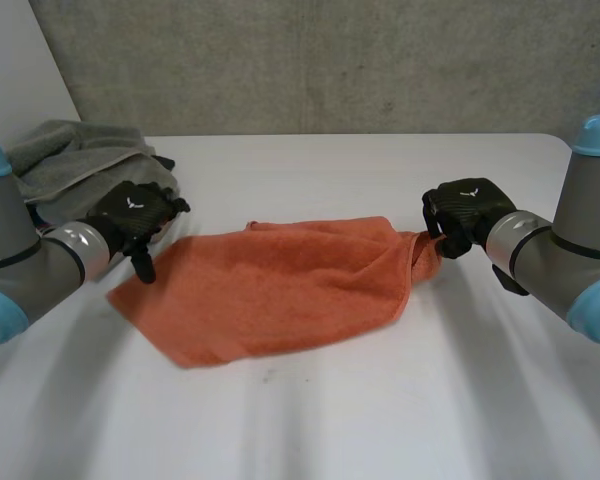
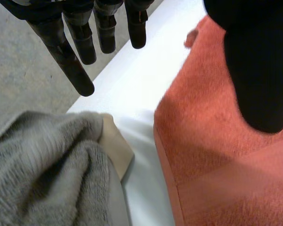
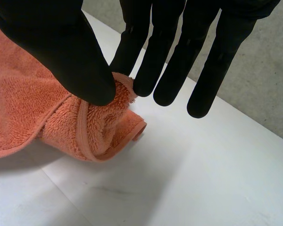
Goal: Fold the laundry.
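While the left hand (image 1: 135, 213) hovers with straight, relaxed fingers over the left corner of the orange towel (image 1: 280, 290), I cannot tell whether its thumb touches the cloth. The towel lies spread mid-table (image 1: 380, 420). The right hand (image 1: 465, 212) pinches the towel's bunched right corner between thumb and fingertip. Grey laundry (image 1: 75, 155) is partly hidden behind the left arm (image 1: 30, 262).

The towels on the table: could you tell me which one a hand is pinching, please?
The orange towel, spread flat: the right hand pinches its corner between thumb and fingers. The grey towel lies bunched and unheld.
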`<action>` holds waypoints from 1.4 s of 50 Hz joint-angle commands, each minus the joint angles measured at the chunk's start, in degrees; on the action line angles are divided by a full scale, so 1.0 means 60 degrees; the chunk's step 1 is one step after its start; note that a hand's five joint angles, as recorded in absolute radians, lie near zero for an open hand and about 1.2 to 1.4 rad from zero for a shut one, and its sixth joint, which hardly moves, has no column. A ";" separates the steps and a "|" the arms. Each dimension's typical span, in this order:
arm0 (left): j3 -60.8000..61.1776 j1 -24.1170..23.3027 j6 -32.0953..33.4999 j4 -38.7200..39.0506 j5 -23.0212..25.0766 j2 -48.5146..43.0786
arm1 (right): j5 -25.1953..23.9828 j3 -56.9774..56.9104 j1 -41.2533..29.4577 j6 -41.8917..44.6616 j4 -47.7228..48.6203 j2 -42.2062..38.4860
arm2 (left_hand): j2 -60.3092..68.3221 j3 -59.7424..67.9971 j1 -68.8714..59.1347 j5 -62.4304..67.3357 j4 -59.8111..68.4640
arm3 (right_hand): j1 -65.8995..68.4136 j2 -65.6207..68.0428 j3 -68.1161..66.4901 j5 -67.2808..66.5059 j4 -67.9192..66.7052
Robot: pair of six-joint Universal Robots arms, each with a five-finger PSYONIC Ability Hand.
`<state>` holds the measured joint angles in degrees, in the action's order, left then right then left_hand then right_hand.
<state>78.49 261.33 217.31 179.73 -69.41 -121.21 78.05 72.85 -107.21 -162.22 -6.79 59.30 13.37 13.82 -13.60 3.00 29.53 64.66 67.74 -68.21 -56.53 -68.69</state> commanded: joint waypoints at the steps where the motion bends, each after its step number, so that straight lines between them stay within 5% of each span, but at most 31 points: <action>1: -0.0849 -0.0225 -0.0709 -0.0658 -0.0296 -0.0011 | -0.0512 0.0207 -0.0017 0.0097 -0.0362 0.0925 | -0.0498 -0.0574 0.0537 -0.0437 -0.3191 | 0.2556 0.2043 -0.1965 -0.2246 -0.1885; 8: -0.2738 -0.0811 -0.2278 -0.1668 -0.0808 -0.1387 | -0.1625 0.0734 -0.0486 0.1005 -0.2310 0.2639 | -0.0330 -0.0406 0.0369 -0.0269 -0.3023 | 0.2556 0.2043 -0.1965 -0.2246 -0.1885; 21: -0.6312 -0.1616 -0.2279 -0.3368 -0.2332 -0.4084 | -0.3090 0.2111 -0.1320 0.1270 -0.3791 0.4779 | 0.0426 0.0350 -0.0387 0.0487 -0.2267 | 0.2556 0.2043 -0.1965 -0.2246 -0.1885; 33: -0.7178 -0.2261 -0.1459 -0.3486 -0.2655 -0.4890 | -0.3370 0.2713 -0.1380 0.0567 -0.3571 0.5190 | 0.4628 0.4551 -0.4589 0.4688 0.1934 | 0.2556 0.2043 -0.1965 -0.2246 -0.1885; 38: -0.7237 -0.2437 -0.1107 -0.3500 -0.2362 -0.4978 | -0.3559 0.2435 -0.0854 -0.0076 -0.3176 0.5204 | 1.0904 1.0827 -1.0865 1.0964 0.8210 | 0.2442 0.1928 -0.1850 -0.2131 -0.1770; 40: -0.7281 -0.2466 -0.1019 -0.3486 -0.2376 -0.4920 | -0.3691 0.2391 -0.0751 -0.0239 -0.3088 0.5219 | 1.1105 1.1029 -1.1067 1.1166 0.8412 | 0.0629 0.0116 -0.0038 -0.0318 0.0042; 43: -0.7354 -0.2408 -0.0901 -0.3413 -0.2625 -0.4613 | -0.3853 0.2288 -0.0691 -0.0240 -0.2927 0.5234 | 1.1105 1.1029 -1.1067 1.1166 0.8412 | -0.8999 -0.9512 0.9590 0.9310 0.9670; 44: -0.7354 -0.2350 -0.0901 -0.3369 -0.2713 -0.4467 | -0.3867 0.2259 -0.0648 -0.0167 -0.2868 0.5219 | 1.1105 1.1029 -1.1067 1.1166 0.8412 | -0.9110 -0.9624 0.9701 0.9421 0.9782; 49: -0.6784 -0.2247 -0.1223 -0.2974 -0.2831 -0.2901 | -0.3240 0.1265 -0.0033 0.1398 -0.2340 0.3976 | 1.1105 1.1029 -1.1067 1.1166 0.8412 | -0.9110 -0.9624 0.9701 0.9421 0.9782; 55: -0.4705 -0.2335 -0.1049 -0.2593 -0.2011 -0.0791 | -0.1715 -0.1854 -0.0471 0.2588 -0.2765 0.1019 | 1.1105 1.1029 -1.1067 1.1166 0.8412 | -0.9110 -0.9624 0.9701 0.9421 0.9782; 70: -0.1380 -0.2320 -0.0696 -0.1700 -0.1732 0.1685 | -0.2242 -0.8005 -0.1613 0.0642 -0.3571 -0.4986 | 1.1105 1.1029 -1.1067 1.1166 0.8412 | -0.9110 -0.9624 0.9701 0.9421 0.9782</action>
<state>64.46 247.28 213.16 167.17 -79.69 -115.05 66.43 36.31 -113.95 -152.40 -27.97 41.04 68.35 67.87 -66.53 56.43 68.42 12.90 12.20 -12.02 -2.82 -12.64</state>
